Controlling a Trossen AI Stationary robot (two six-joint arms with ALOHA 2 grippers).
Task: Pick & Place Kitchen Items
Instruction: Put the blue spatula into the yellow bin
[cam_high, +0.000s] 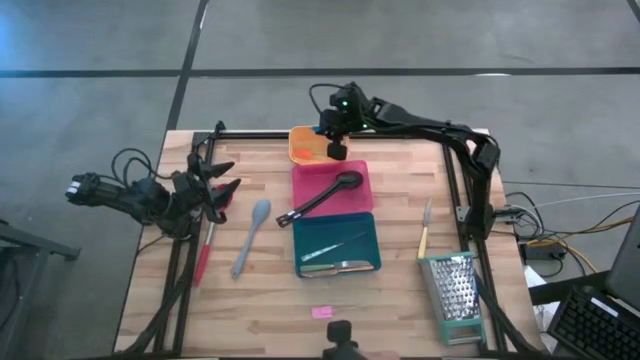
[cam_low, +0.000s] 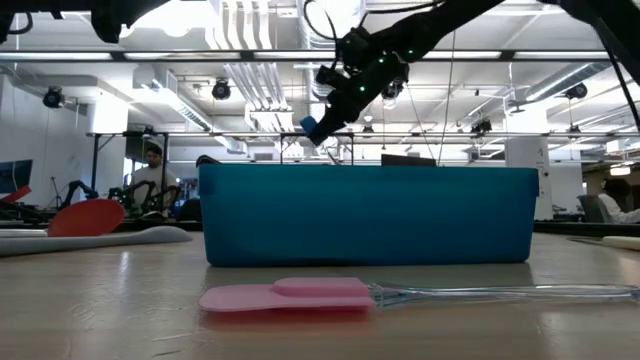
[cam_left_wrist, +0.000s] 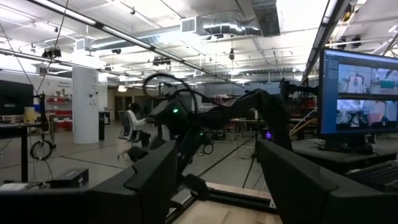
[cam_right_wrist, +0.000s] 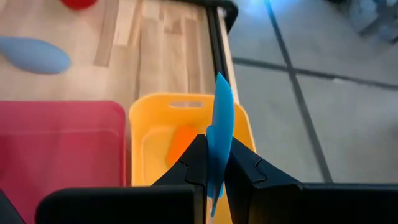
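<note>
so we judge the job partway: the right end effector (cam_high: 337, 150) pinches a small blue piece (cam_right_wrist: 221, 134) over the orange tray (cam_high: 303, 146) at upper centre, the left end effector (cam_high: 222, 185) waits wide at left, and the grey spoon (cam_high: 251, 237), red spatula (cam_high: 205, 252) and yellow-handled knife (cam_high: 424, 236) lie loose on the tabletop (cam_high: 400, 300).

Bright ceiling lights glare in the low view; the near pink spatula (cam_low: 285, 294) is blurred.

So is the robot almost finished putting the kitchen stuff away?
Partly. A black spoon lies on the pink tray, knives in the teal tray, and an orange piece in the orange tray. The right claw is shut on a thin blue piece above that tray. The grey spoon, red spatula, yellow-handled knife and pink spatula wait on the table.
</note>
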